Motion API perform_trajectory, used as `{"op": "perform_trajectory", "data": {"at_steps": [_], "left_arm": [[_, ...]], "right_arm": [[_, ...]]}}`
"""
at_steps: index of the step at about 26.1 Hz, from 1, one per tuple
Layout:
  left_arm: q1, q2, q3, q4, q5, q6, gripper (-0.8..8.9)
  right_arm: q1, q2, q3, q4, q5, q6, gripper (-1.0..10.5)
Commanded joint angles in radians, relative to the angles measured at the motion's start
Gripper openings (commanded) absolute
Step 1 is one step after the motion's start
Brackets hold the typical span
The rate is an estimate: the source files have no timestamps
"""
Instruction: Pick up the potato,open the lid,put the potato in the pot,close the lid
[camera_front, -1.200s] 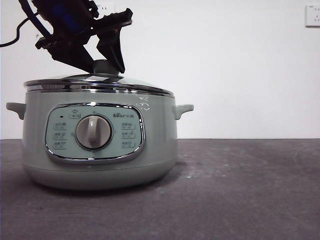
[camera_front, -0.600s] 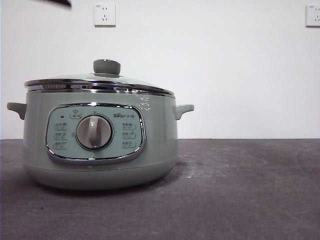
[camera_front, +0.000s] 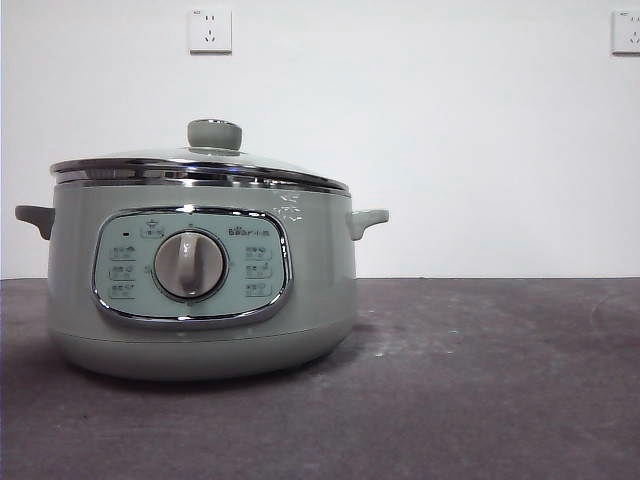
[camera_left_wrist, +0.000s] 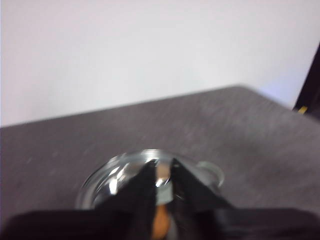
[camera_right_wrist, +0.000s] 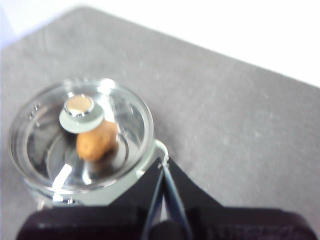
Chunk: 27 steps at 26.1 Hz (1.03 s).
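Note:
The pale green pot stands on the left of the table with the glass lid resting on it, knob on top. In the right wrist view the potato lies inside the pot, seen through the lid. My right gripper is shut and empty, high above the pot's handle side. My left gripper hangs above the lid, its jaws a narrow gap apart and holding nothing. Neither arm shows in the front view.
The dark grey table stretches to the right of the pot. Two wall sockets sit on the white wall behind. A black part shows at the edge of the left wrist view.
One second ago a gripper stood around the lid's knob. It has risen out of the front view, and the lid has stayed on the pot.

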Motion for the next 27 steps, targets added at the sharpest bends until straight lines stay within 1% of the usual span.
{"op": "perform_trajectory", "data": {"at_steps": [1, 2, 4, 7, 10, 12, 15, 19, 21, 27], "left_arm": [[0.001, -0.002, -0.008, -0.056, -0.064, 0.035, -0.08], [0.001, -0.004, -0.016, -0.068, -0.081, 0.054, -0.08], [0.001, -0.030, -0.063, -0.047, -0.089, 0.060, -0.08], [0.001, -0.088, -0.154, 0.002, -0.113, 0.059, -0.08], [0.001, -0.159, -0.261, 0.035, -0.117, 0.056, -0.08], [0.002, -0.206, -0.330, 0.052, -0.118, 0.054, -0.08], [0.002, -0.258, -0.413, 0.074, -0.116, 0.046, -0.08], [0.002, -0.260, -0.426, 0.073, -0.113, 0.042, -0.08], [0.002, -0.259, -0.426, 0.066, -0.108, 0.013, -0.04], [0.002, -0.259, -0.426, -0.011, -0.111, 0.014, -0.03]], "right_arm": [[0.000, -0.109, -0.189, 0.148, -0.001, 0.000, -0.1], [0.000, -0.154, -0.268, 0.204, -0.001, 0.000, -0.1], [0.000, -0.242, -0.426, 0.312, -0.002, 0.001, -0.1], [0.000, -0.324, -0.570, 0.405, -0.002, 0.011, -0.1], [0.000, -0.388, -0.686, 0.454, -0.001, 0.067, -0.1], [0.000, -0.415, -0.738, 0.453, 0.000, 0.092, -0.1], [0.000, -0.419, -0.773, 0.419, 0.000, 0.115, 0.0], [0.000, -0.406, -0.773, 0.386, -0.002, 0.160, 0.0], [0.000, -0.404, -0.773, 0.386, -0.002, 0.161, 0.0], [0.000, -0.412, -0.773, 0.386, -0.002, 0.161, 0.0]]}}
